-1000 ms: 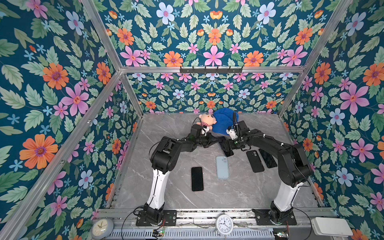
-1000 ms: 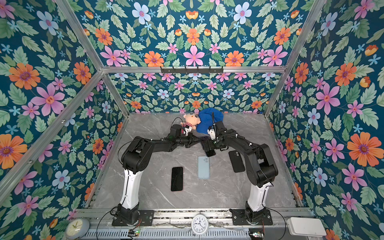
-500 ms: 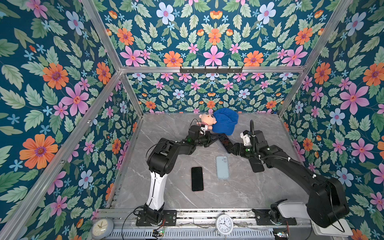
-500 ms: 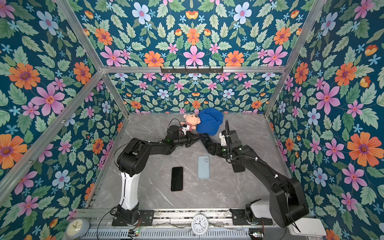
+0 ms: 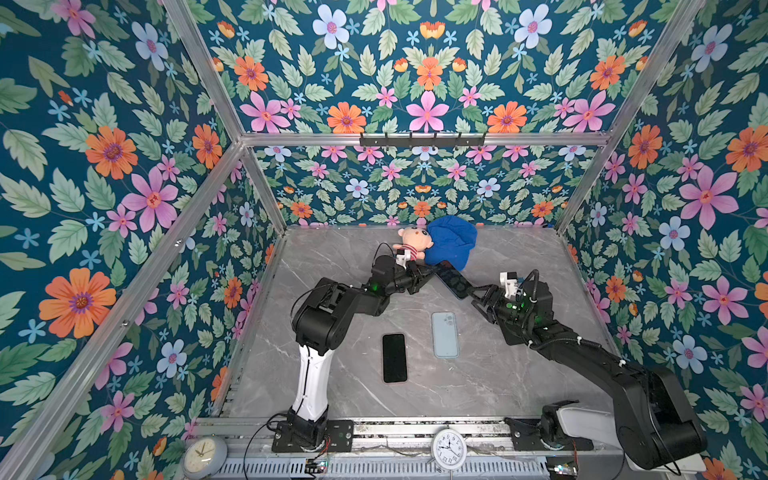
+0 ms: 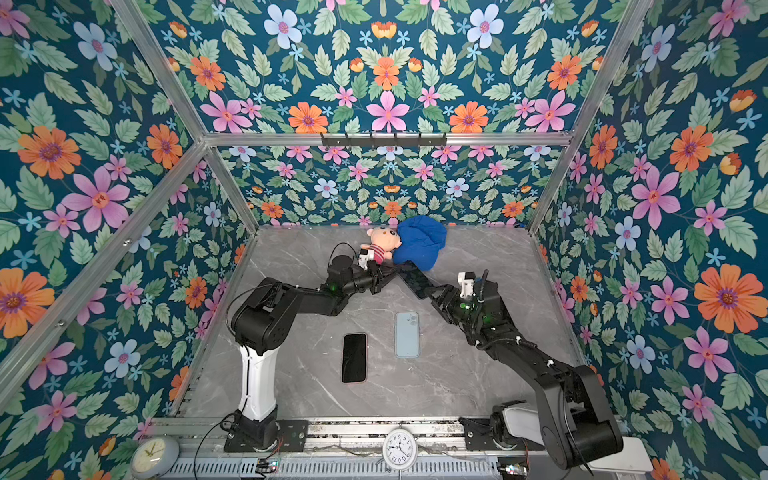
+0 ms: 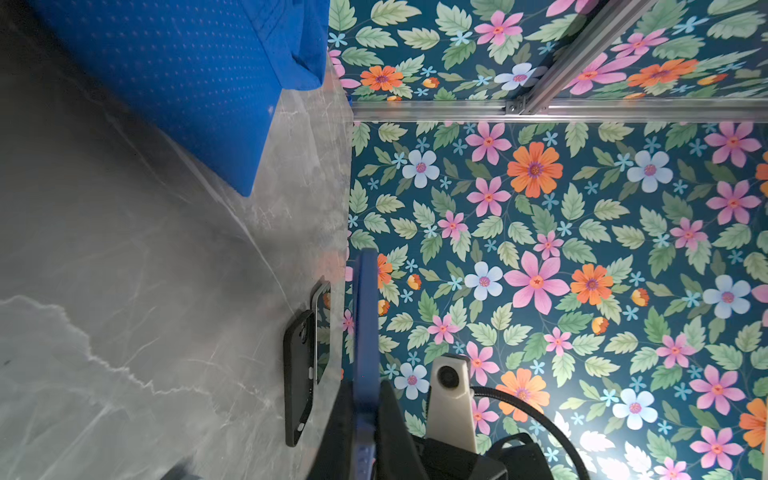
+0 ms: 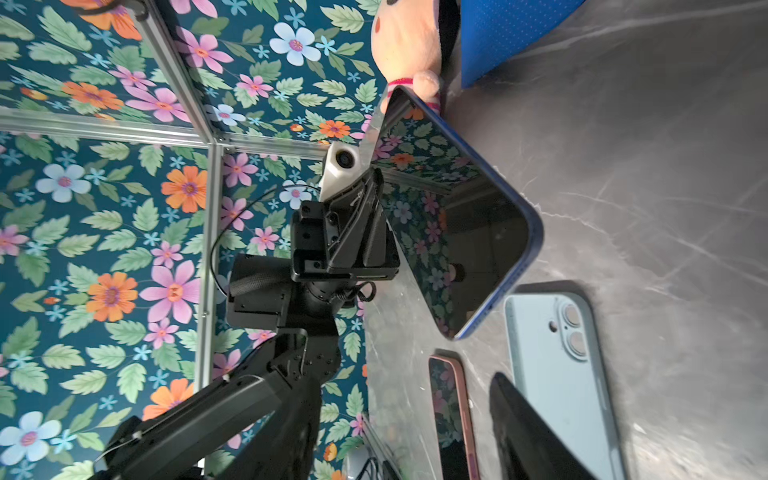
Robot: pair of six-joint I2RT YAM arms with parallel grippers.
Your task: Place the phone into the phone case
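Note:
My left gripper (image 5: 428, 275) (image 6: 388, 274) is shut on the long edge of a dark-screened phone (image 5: 453, 282) (image 8: 457, 232) with a blue rim, holding it tilted off the table. The left wrist view shows this phone (image 7: 365, 316) edge-on between my left gripper's (image 7: 365, 399) jaws. My right gripper (image 5: 473, 296) (image 6: 434, 296) stands open just off the phone's right end, with nothing between its jaws; both fingers show. A black phone case (image 7: 299, 374) lies flat on the table at the right, hidden under my right arm in both top views.
A light blue phone or case (image 5: 444, 334) lies back up mid-table, beside a pink-rimmed phone (image 5: 394, 357) lying screen up. Another phone (image 7: 322, 332) lies behind the black case. A plush doll (image 5: 411, 241) and a blue cap (image 5: 451, 243) sit at the back wall.
My right gripper has risen and drawn back rightward along the phone to its end, with the jaws narrower. The left gripper keeps hold of the phone.

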